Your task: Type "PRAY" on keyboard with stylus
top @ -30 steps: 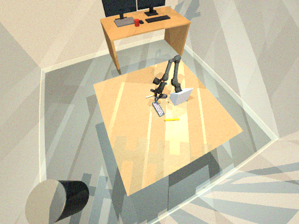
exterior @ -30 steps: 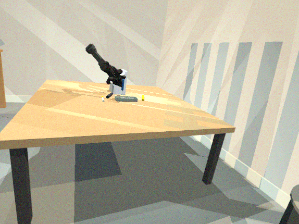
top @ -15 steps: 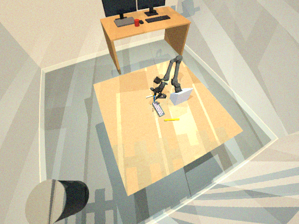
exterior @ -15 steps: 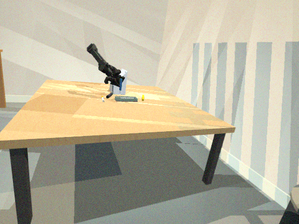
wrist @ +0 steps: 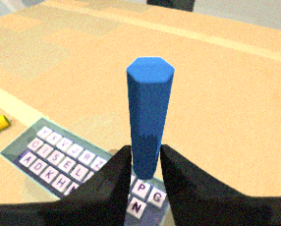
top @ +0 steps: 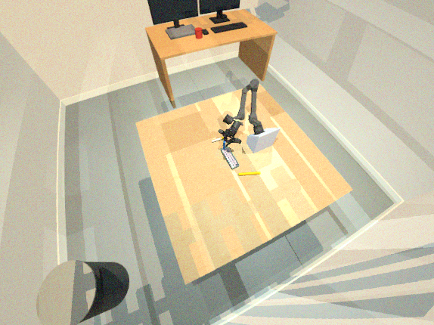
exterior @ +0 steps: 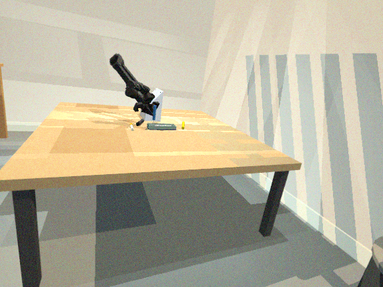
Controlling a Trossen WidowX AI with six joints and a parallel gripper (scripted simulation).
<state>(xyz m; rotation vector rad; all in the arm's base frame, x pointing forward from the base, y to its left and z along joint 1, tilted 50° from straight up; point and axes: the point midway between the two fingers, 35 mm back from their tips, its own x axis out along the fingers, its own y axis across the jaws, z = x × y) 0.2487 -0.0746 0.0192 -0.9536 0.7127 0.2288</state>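
Note:
My gripper [top: 227, 139] [exterior: 154, 109] [wrist: 145, 150] is shut on the blue six-sided stylus [exterior: 154, 115] [wrist: 149, 110], which stands nearly upright. The small keyboard [top: 230, 159] [exterior: 161, 127] [wrist: 22, 142] lies flat on the table, with white lettered keys. In the exterior view the stylus's lower end is slightly above the keyboard's left end, with a small gap. In the wrist view that end appears just behind the P key [wrist: 141, 188], near G and N. My fingers hide several keys left of P, but R is clear and its neighbour J is visible.
A yellow marker [top: 249, 174] [exterior: 183, 125] [wrist: 4, 123] lies beyond the keyboard's far end. A white marker [top: 217, 140] [exterior: 132, 127] and a short dark cylinder [exterior: 140, 123] lie near its other end. A pale upright panel [top: 265, 140] [exterior: 157, 97] stands beside the arm.

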